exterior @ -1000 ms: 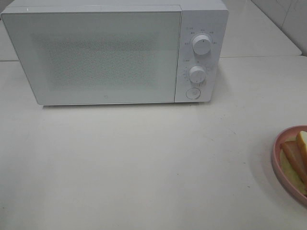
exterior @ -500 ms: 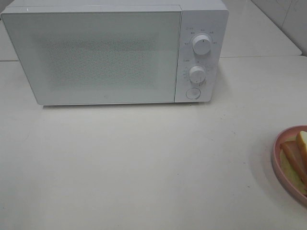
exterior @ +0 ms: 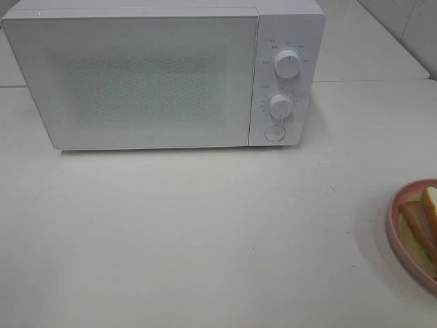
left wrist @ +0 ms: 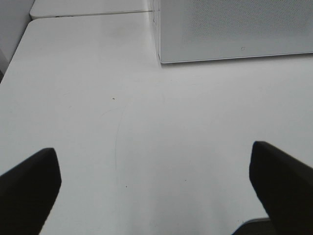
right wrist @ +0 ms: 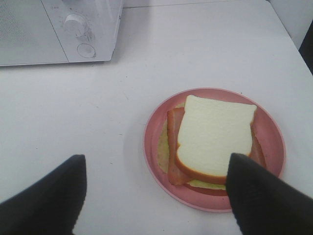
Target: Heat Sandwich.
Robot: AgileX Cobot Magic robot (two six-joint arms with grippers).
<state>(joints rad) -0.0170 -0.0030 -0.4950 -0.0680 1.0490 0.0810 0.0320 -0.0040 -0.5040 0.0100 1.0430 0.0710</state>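
The sandwich (right wrist: pixel 212 139) lies on a round pink plate (right wrist: pixel 274 132), a white bread slice on top with reddish filling and a pale yellow layer showing beneath its edges. In the high view only a sliver of the sandwich (exterior: pixel 425 222) and plate (exterior: pixel 395 236) shows, at about 4 o'clock, cut by the frame's edge, resting on the white worktop (exterior: pixel 205 239).

The right hand (right wrist: pixel 154 196) hangs above the worktop beside the plate with its dark fingers (right wrist: pixel 46 196) spread wide. One finger overlaps the plate's near rim in the wrist view; whether it touches cannot be told. It holds nothing.

A white microwave (exterior: pixel 136 75) stands at about 11 o'clock in the high view, well apart from the plate, its door shut. Its control panel carries two knobs (exterior: pixel 287 63) and a round button (exterior: pixel 274 133).

The left hand (left wrist: pixel 156 188) is also spread wide and holds nothing, over bare worktop near the microwave's (left wrist: pixel 234 29) front corner.
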